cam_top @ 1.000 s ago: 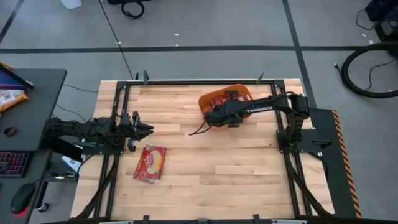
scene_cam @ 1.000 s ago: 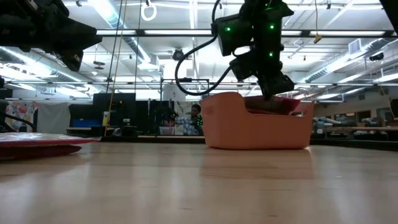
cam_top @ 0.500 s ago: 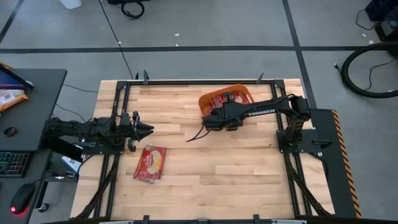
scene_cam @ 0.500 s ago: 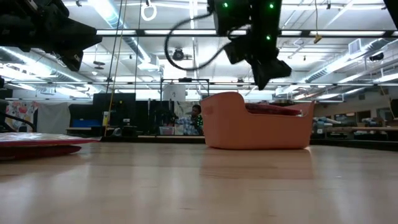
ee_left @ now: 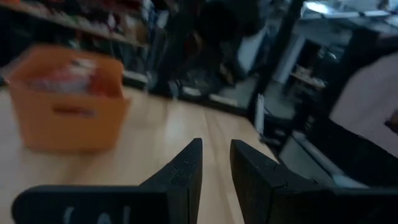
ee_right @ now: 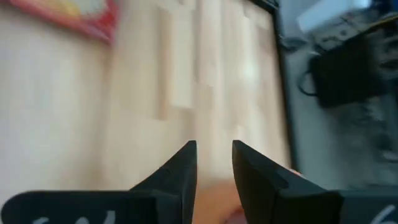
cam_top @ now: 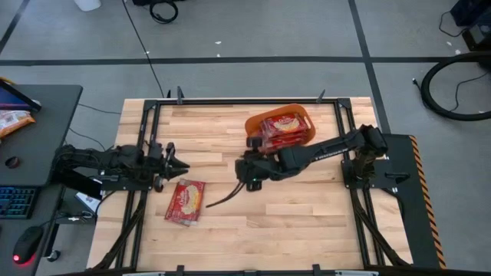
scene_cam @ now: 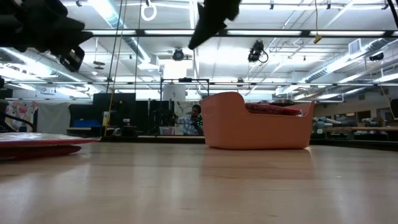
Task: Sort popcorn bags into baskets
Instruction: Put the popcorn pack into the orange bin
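Two popcorn bags lie stacked near-left on the worktop (cam_top: pixel 307 215); left gripper (cam_top: pixel 179 163) waits beside them, right gripper (cam_top: pixel 244 172) mid-worktop, both jaws narrowly open, empty; far tub (cam_top: pixel 270 121) holds bags. Risk: pinching a flat bag may slip

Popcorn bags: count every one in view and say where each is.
At least 4 visible for certain. Two popcorn bags lie stacked on the table, near the left hand. One lies on top in the orange basket at the far edge; more show beneath it.
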Available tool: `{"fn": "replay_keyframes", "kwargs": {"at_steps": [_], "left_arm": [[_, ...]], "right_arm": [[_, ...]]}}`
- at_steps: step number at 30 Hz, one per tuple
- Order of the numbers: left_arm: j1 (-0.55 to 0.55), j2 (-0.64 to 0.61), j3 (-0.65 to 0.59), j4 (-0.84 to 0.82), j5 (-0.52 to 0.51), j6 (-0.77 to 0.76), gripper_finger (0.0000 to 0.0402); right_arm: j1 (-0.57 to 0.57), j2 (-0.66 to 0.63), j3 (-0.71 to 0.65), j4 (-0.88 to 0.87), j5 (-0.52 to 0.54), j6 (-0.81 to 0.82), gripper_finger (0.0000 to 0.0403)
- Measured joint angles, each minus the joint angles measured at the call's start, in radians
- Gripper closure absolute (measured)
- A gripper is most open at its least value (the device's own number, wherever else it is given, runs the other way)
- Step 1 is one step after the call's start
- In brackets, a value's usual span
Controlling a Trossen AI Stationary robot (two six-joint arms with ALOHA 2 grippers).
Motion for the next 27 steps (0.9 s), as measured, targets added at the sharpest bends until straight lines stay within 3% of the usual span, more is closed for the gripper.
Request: {"fn": "replay_keyframes", "kwargs": {"at_steps": [4, 7, 11, 16, 19, 23, 27], "left_arm": [[-0.001, 0.002, 0.000, -0.098, 0.040, -0.067, 0.0315], [-0.001, 0.020, 0.000, -0.090, 0.039, -0.096, 0.0315], [-0.001, 0.085, 0.000, 0.067, 0.000, -0.089, 0.0315], [-0.008, 0.247, 0.001, 0.258, -0.141, -0.043, 0.0315], [-0.022, 0.364, 0.002, 0.306, -0.111, -0.085, 0.0315], [-0.047, 0.493, 0.055, 0.174, 0.055, -0.238, 0.0315], [-0.083, 0.578, 0.179, -0.155, 0.164, -0.395, 0.0315]], "right_arm": [[0.044, -0.001, -0.012, 0.007, -0.034, 0.137, 0.0299], [0.102, -0.001, -0.096, 0.042, -0.018, 0.192, 0.0304], [0.193, 0.001, -0.249, 0.191, 0.062, 0.209, 0.0313], [0.275, -0.004, -0.393, 0.402, 0.165, 0.155, 0.0318], [0.291, -0.032, -0.444, 0.422, 0.234, 0.121, 0.0320], [0.291, -0.122, -0.518, 0.425, 0.340, 0.117, 0.0321], [0.292, -0.215, -0.610, 0.504, 0.385, 0.131, 0.0321]]}}
